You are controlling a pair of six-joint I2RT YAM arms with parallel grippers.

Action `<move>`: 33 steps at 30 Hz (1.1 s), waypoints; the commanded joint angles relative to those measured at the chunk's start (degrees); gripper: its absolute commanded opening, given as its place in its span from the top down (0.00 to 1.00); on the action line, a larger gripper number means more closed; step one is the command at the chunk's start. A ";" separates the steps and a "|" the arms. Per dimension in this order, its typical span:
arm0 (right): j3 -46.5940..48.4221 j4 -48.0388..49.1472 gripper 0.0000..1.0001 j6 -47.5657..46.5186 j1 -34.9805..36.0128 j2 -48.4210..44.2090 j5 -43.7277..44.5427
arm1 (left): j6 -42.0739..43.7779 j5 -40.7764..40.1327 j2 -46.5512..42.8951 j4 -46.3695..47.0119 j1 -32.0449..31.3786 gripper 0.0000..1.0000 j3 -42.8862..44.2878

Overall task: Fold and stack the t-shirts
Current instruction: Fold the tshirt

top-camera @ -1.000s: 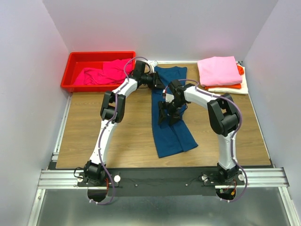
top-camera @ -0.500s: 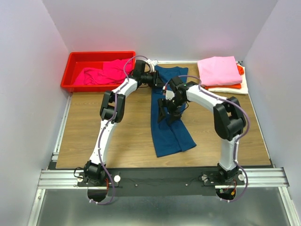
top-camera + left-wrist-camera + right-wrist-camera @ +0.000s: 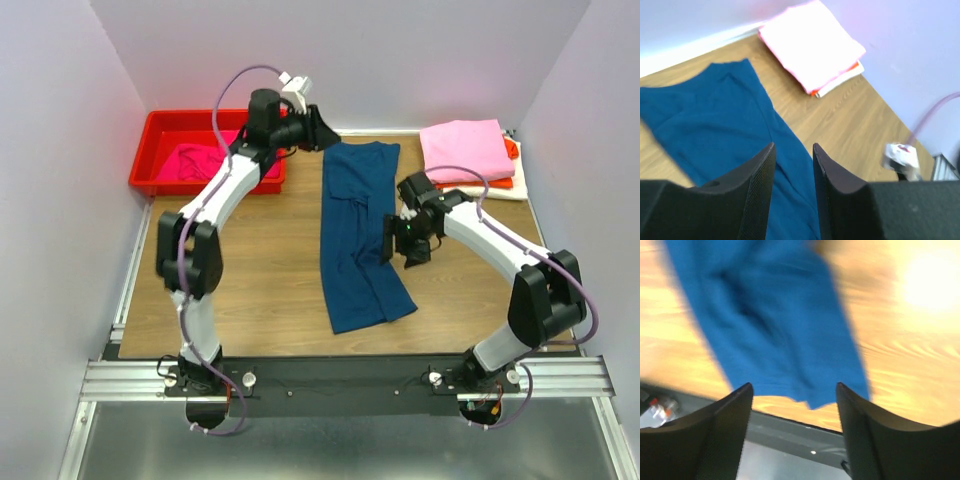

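Pale walls are closing in a wooden desk [image 3: 260,290] on three sides, and in its middle the dark navy t-shirt [image 3: 358,235] is lying flat as a long narrow strip. It is running from the back edge toward the near edge, and its near end is spreading a little to the right. At the back right corner the light pink t-shirt [image 3: 462,150] is resting folded on top of a stack, with the orange t-shirt [image 3: 490,184] and the cream t-shirt [image 3: 503,193] showing only as thin edges under it. At the back left the magenta t-shirt [image 3: 200,160] is lying crumpled inside the red bin [image 3: 150,135]. The right gripper [image 3: 392,238] is hanging at the right edge of the navy t-shirt, about halfway along it; its jaws are standing wide apart and are holding no cloth, though its wrist view is blurred. The left gripper [image 3: 325,130] is hovering at the back of the desk, between the bin and the far end of the navy t-shirt, and its jaws are standing a little apart with nothing between them.
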 commanded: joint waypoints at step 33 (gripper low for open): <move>-27.41 8.53 0.64 9.78 -2.62 -7.07 8.50 | -13.01 -23.58 -55.75 -4.67 -18.10 0.57 -72.44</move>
